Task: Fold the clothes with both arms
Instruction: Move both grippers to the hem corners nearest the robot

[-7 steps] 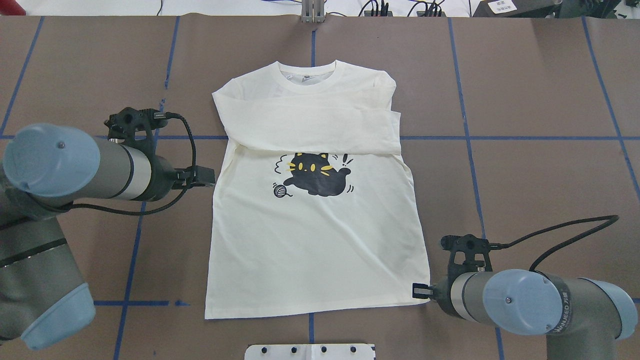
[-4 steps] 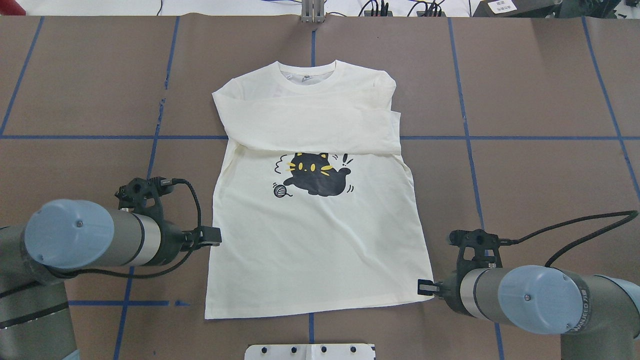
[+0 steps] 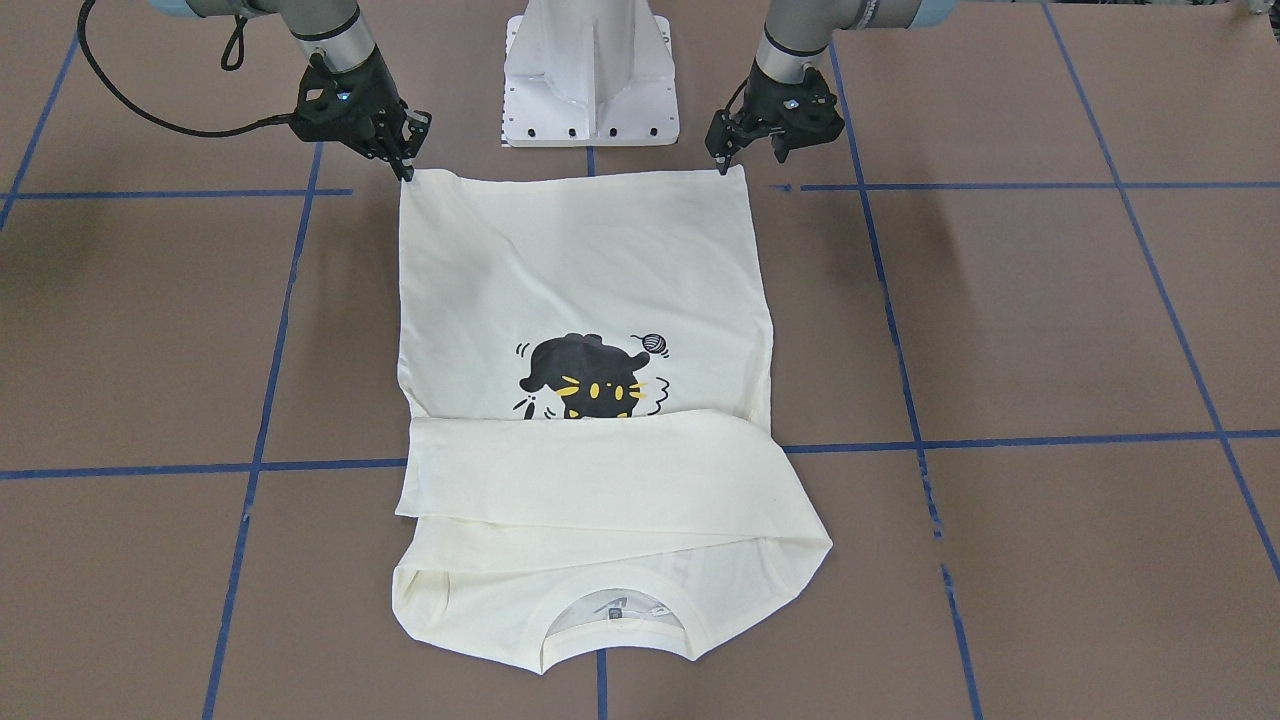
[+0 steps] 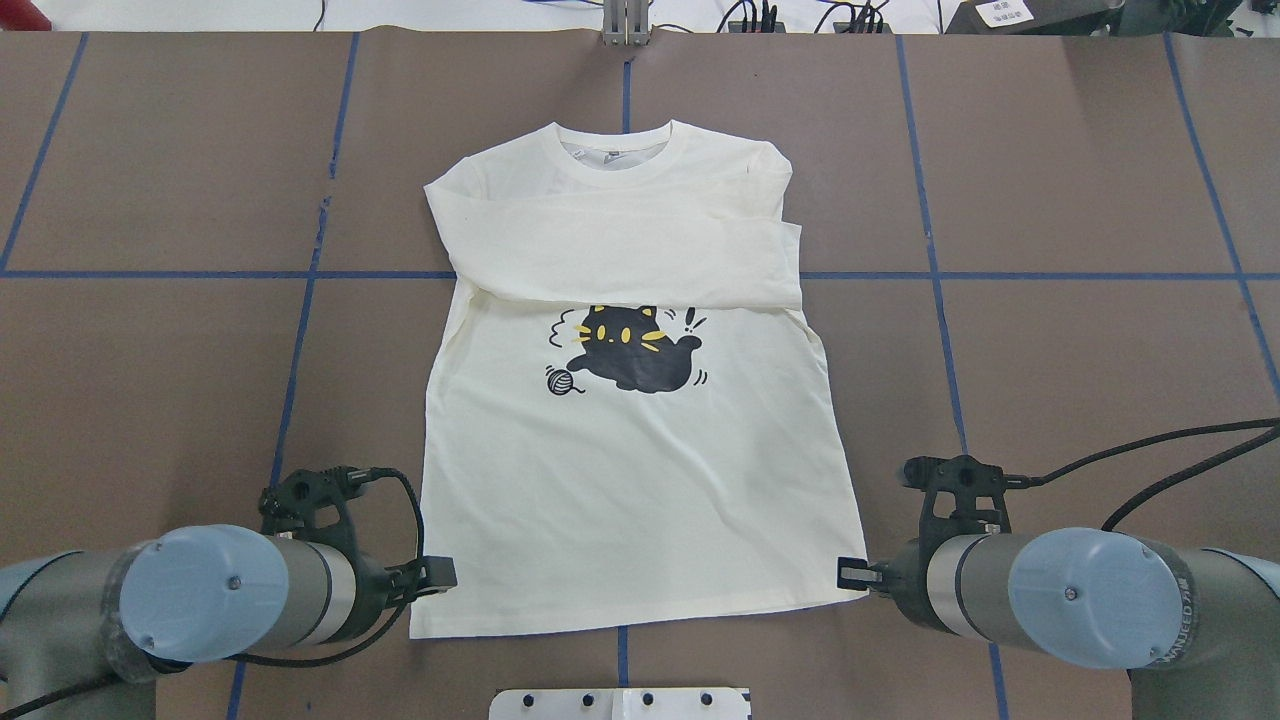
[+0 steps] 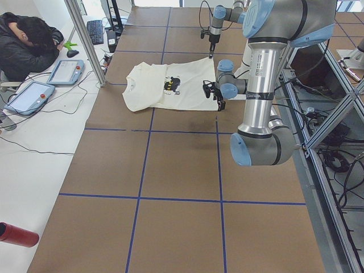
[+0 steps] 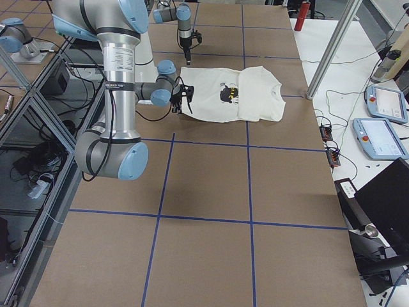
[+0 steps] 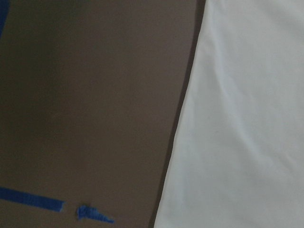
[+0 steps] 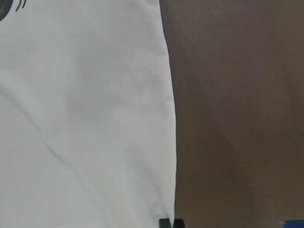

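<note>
Brown paper covers the table, and blue tape lines cut it into big squares. Seen from above, a cream T-shirt lies flat in the middle, print side up. Its collar points to 12 o'clock and its bottom hem points to 6 o'clock. A black cat print with yellow bits sits near the middle of the shirt, with a little ball of yarn beside it at 8 o'clock. The long sleeves are folded across the chest, just above the cat (they hide the very top of its head). The left gripper is down at the shirt's 7 o'clock corner, right at the side edge near the hem. The right gripper is at the 5 o'clock corner, also right at the edge. Both point down at the table. The left gripper's black fingers are wide open, but the right gripper's are closed and have pinched the cloth. The left arm comes in from 8 o'clock and the right arm from 4 o'clock. A white base sits at 6 o'clock, just below the hem. In the side view from the robot's left, a person in a dark jacket leans on a white desk at 10 o'clock.
</note>
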Controlling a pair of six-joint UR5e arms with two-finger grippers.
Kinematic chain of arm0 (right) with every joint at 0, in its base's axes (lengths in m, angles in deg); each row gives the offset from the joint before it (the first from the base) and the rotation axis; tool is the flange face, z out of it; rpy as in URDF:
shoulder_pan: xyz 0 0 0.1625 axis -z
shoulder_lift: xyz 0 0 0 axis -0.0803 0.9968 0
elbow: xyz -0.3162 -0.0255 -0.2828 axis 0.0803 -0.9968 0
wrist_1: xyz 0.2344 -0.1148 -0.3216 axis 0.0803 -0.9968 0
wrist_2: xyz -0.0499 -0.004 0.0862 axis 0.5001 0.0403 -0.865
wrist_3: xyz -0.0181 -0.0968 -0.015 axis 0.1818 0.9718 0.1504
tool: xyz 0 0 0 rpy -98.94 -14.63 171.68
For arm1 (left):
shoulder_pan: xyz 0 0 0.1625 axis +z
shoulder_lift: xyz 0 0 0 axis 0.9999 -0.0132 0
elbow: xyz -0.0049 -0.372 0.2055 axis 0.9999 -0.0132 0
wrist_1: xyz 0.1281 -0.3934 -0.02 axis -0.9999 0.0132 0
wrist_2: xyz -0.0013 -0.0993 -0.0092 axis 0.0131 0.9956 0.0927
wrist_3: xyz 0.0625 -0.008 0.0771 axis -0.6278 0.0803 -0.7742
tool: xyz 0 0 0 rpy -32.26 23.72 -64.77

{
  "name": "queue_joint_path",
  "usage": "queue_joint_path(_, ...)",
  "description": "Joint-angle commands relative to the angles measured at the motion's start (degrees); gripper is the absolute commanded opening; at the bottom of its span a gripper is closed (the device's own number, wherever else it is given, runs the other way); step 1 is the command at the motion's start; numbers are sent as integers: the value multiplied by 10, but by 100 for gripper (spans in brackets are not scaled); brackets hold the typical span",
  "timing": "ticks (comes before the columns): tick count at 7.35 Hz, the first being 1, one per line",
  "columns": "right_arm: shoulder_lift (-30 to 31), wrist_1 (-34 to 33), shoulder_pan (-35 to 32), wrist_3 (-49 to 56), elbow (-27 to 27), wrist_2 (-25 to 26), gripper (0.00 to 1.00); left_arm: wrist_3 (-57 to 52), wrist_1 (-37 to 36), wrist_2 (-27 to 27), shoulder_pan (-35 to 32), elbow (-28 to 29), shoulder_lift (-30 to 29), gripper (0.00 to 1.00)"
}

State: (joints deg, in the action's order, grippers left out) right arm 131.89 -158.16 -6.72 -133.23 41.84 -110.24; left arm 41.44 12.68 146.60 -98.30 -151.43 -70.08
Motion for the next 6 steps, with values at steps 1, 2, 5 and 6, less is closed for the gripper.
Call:
queue_joint_path(1,-3,0,0,0,-1,0,0,7,-3,-3,11,20,-18,91)
queue_joint_path(2,0,0,0,1,-2,-1,0,7,-3,-4,15,26,-18,91)
queue_joint_path(5,0,0,-4,1,-1,-11,0,7,-7,-16,16,31,-18,83)
queue_joint_path(6,-1,0,-7,1,-1,-15,0,7,-7,-17,15,32,-18,78)
